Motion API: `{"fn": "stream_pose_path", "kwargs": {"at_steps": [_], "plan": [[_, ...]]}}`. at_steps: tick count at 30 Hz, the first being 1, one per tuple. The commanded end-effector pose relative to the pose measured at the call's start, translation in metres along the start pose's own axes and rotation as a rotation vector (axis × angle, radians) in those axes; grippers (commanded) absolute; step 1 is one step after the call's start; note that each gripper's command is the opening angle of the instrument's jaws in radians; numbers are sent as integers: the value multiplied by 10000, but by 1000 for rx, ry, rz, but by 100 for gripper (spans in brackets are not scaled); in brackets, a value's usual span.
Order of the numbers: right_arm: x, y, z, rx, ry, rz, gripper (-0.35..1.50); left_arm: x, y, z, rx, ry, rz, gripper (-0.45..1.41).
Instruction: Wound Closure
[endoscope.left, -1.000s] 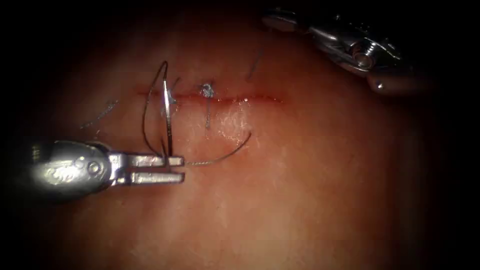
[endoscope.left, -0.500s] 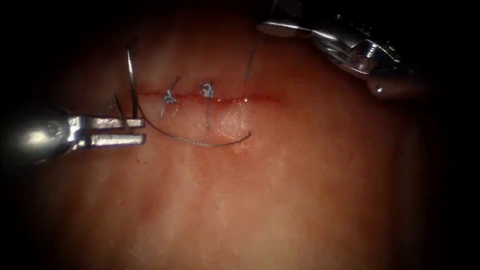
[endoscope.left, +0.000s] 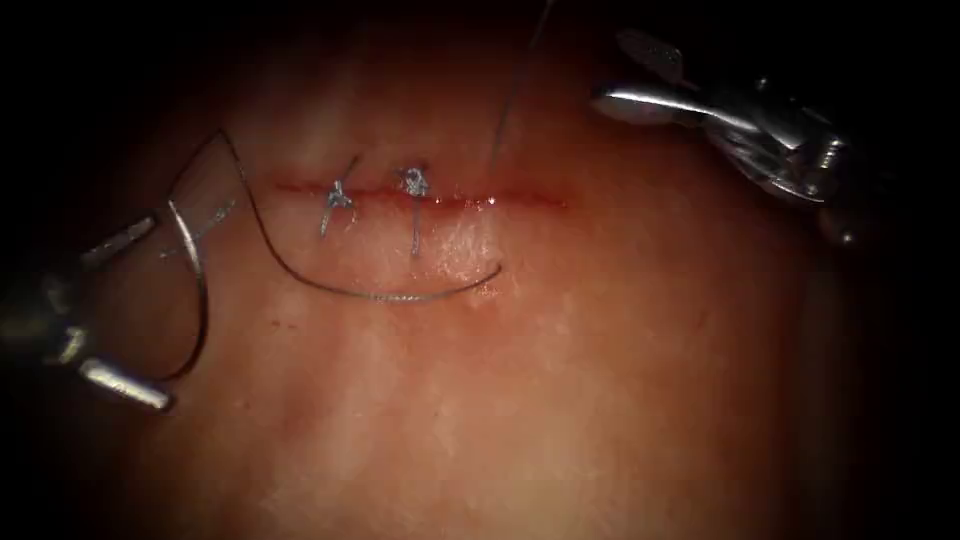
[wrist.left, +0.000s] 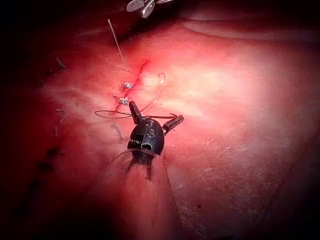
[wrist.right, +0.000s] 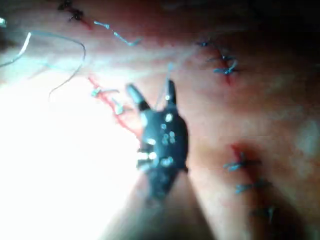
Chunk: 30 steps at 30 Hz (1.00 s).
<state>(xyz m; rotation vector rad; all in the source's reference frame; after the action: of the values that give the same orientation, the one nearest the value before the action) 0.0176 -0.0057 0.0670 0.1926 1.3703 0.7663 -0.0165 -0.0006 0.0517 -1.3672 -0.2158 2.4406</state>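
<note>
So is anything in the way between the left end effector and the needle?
Nothing visible. The needle lies free on the tissue left of the cut, inside the left end effector's open jaws, which grip nothing. The right end effector is open and empty too.

Couple other cuts nearby, already sewn with blue stitches: upper stitched cut (wrist.right: 223, 64), lower stitched cut (wrist.right: 243, 165). Stray thread scrap (endoscope.left: 205, 222) lying loose, endoscope view's left.
</note>
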Motion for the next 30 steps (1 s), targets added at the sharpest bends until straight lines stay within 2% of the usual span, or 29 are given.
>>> {"fn": "stream_pose_path", "kwargs": {"at_steps": [1,4,8,14,17,19,23,25,26,27,28,30], "plan": [[-5,2,10,0,0,-2,148,-2,-3,7,-4,5,-1,123],[-12,1,13,6,-9,-10,148,-11,-13,-21,-35,11,-33,121],[-13,-1,12,20,-22,-11,148,-12,-20,-41,-39,10,-42,120],[-18,-5,14,43,-39,-17,148,-1,-23,-82,-76,-46,-41,120],[-23,-7,16,54,-60,-23,148,7,-26,-121,-70,-62,-53,120],[-26,-8,18,56,-64,-25,148,19,-30,-148,-60,-84,-75,113],[-26,-10,21,57,-64,-25,148,35,-34,-119,-1,-89,-121,98],[-26,-11,20,59,-67,-25,148,41,-37,-90,31,-88,-133,96],[-25,-12,20,59,-70,-25,148,42,-40,-57,56,-86,-144,91],[-25,-13,19,60,-70,-25,148,41,-41,-44,68,-84,-163,88],[-25,-13,19,60,-70,-31,148,36,-45,-18,88,-84,-204,88],[-25,-13,19,60,-72,-32,148,26,-52,6,107,-82,-235,88]]}}
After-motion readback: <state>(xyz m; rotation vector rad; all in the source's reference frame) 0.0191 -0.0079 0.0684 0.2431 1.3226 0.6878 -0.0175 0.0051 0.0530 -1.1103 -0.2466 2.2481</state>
